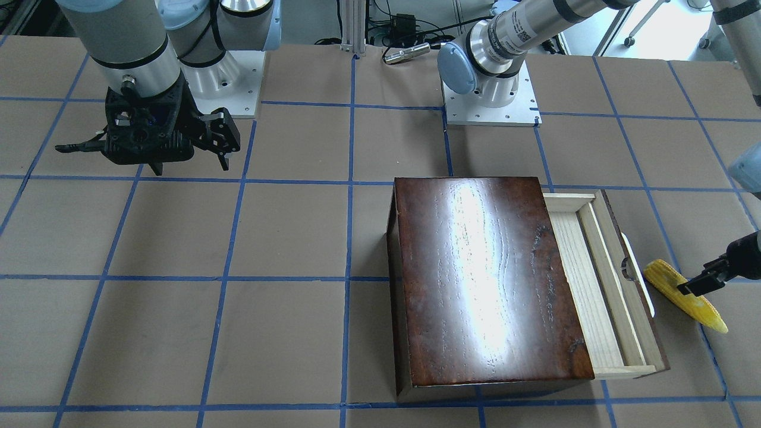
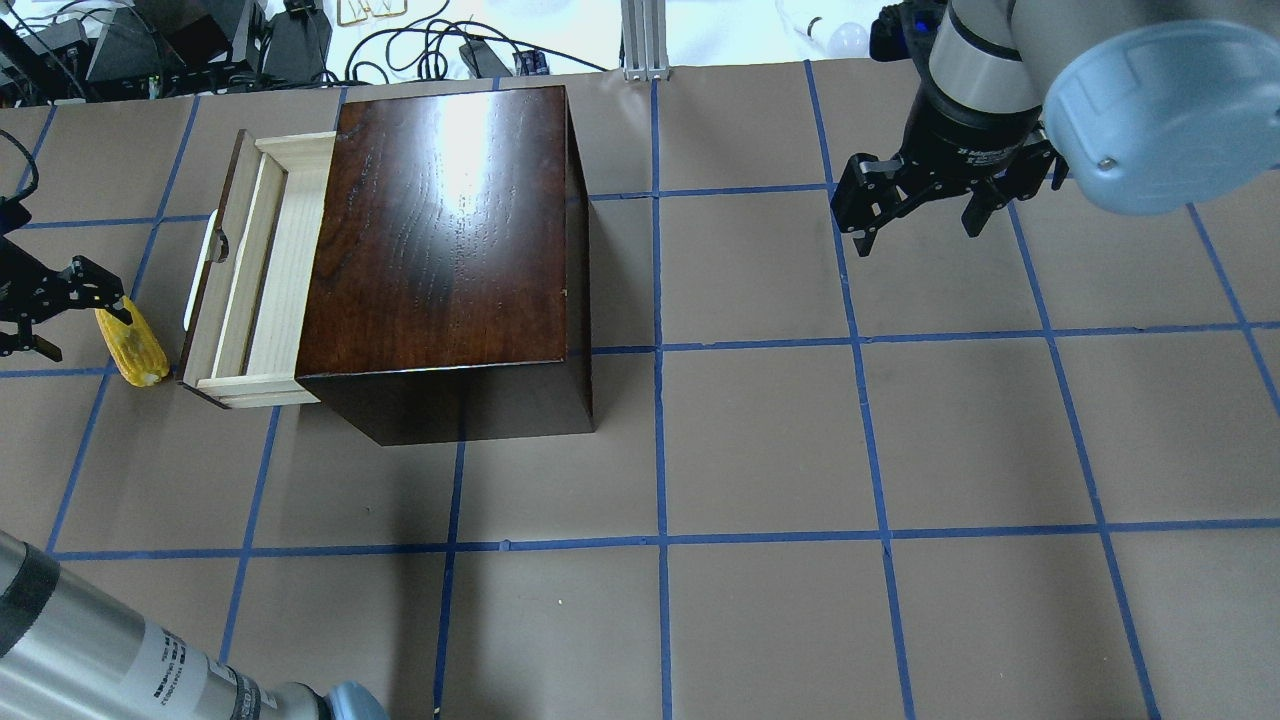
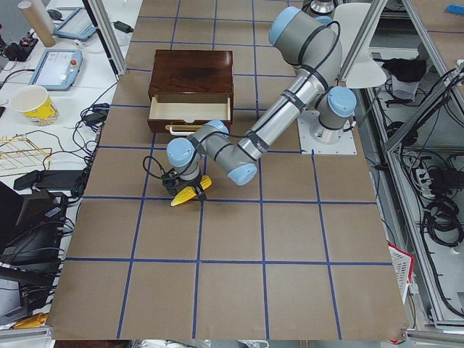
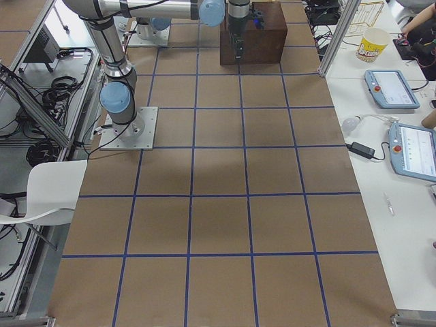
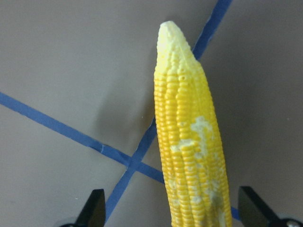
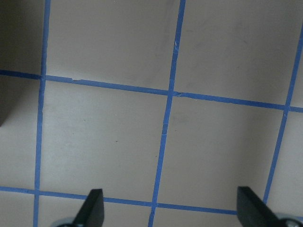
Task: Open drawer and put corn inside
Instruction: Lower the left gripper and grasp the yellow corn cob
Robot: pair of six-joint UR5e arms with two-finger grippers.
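**Corn (image 5: 189,142) on the table (image 1: 238,297) beside the open drawer (image 1: 594,285).**
The drawer stands pulled partway out of the dark wooden box (image 1: 487,279). The corn lies outside it, just beside its white handle (image 1: 645,291). The left gripper (image 5: 173,210) straddles the cob, jaws spread wide with a gap on either side, gripping nothing. The right gripper (image 2: 920,225) hangs well apart, jaws wide and empty.

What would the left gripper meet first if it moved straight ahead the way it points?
Probably the corn, lying on the table centred in front of the open left gripper; nothing else seems to intervene.
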